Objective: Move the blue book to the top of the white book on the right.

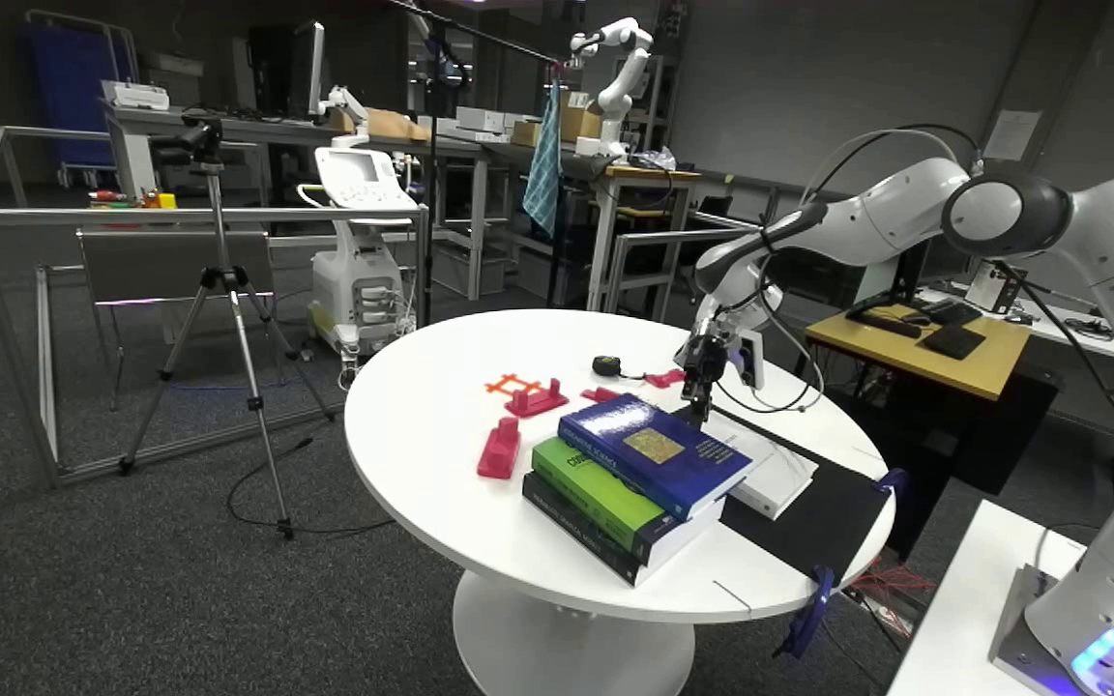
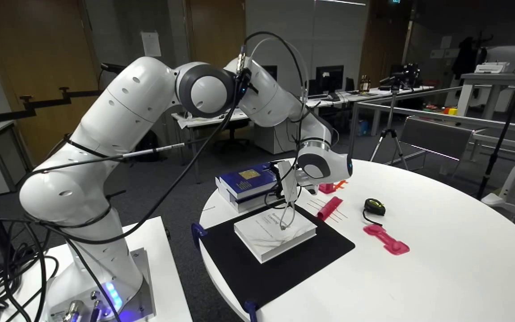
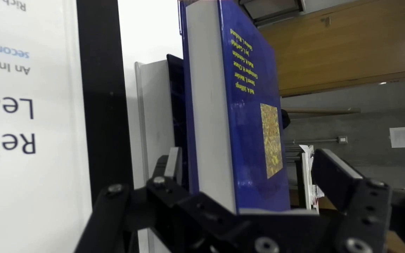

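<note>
Three books are piled to the left: the blue book (image 1: 654, 456) on top, the green book (image 1: 596, 491) under it, a dark book (image 1: 576, 527) at the bottom. Right of them, the white book (image 1: 776, 472) lies on a black mat (image 1: 828, 522) on the surface (image 1: 431, 387), and a thin cable (image 2: 283, 227) hangs over its cover, perhaps touching. The gripper (image 3: 251, 160) is unclenched beside the pile, its jaws wide apart with the blue book between them in the wrist view. Red pieces (image 1: 499, 451), an orange lattice (image 1: 513, 386) and a tape measure (image 1: 606, 365) lie left of and beyond the pile.
</note>
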You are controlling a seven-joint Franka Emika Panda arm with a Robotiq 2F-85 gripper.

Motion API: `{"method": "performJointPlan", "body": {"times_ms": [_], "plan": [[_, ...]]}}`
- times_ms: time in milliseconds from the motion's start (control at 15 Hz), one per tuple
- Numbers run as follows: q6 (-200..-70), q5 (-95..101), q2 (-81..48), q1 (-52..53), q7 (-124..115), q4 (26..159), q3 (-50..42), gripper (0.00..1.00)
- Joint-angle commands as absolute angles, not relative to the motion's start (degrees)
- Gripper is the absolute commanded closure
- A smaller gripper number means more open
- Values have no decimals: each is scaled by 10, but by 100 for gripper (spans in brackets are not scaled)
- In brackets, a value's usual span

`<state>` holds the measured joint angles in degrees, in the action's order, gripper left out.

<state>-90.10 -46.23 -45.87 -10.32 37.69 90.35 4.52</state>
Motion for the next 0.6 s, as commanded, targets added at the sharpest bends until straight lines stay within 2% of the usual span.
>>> {"method": "performJointPlan", "body": {"times_ms": [0, 533], "plan": [[-917, -470, -476, -97, 370, 888, 46, 0], [-979, -494, -475, -85, 379, 910, 63, 0]]}}
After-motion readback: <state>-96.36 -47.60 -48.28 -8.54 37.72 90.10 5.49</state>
